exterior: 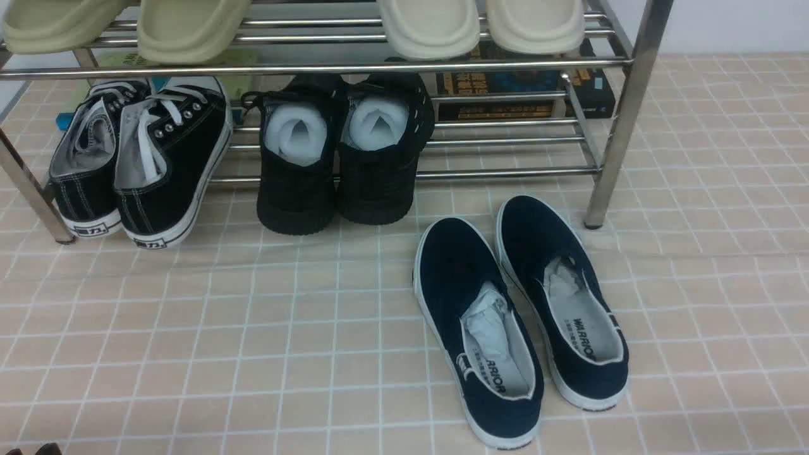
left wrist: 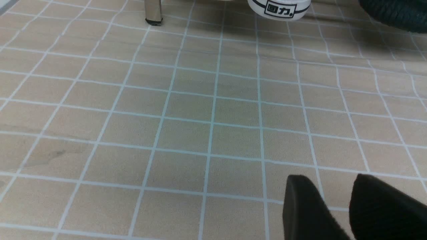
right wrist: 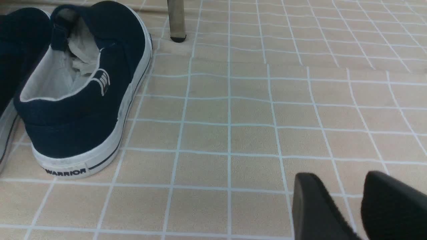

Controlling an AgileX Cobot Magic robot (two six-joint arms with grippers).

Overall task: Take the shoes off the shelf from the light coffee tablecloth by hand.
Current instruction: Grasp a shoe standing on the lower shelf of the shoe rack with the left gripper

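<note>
Soft, even, fairly bright light comes from overhead, drawing thin white glints along the rods and posts of the shelf [exterior: 622, 126] and leaving only faint shadows on the light coffee tablecloth [exterior: 253, 328] beneath it and around its feet. Under the shelf's upper tier the shoes [exterior: 373, 189] sink into near-featureless black, while their paper stuffing [exterior: 295, 134] shows a soft pale grey, its folds still visible. Well in front of the shelf, in the wrist views, the left gripper [left wrist: 330, 180] and right gripper [right wrist: 340, 178] show as soft-edged, out-of-focus black shapes, and the left wrist view looks dimmer and duller.
</note>
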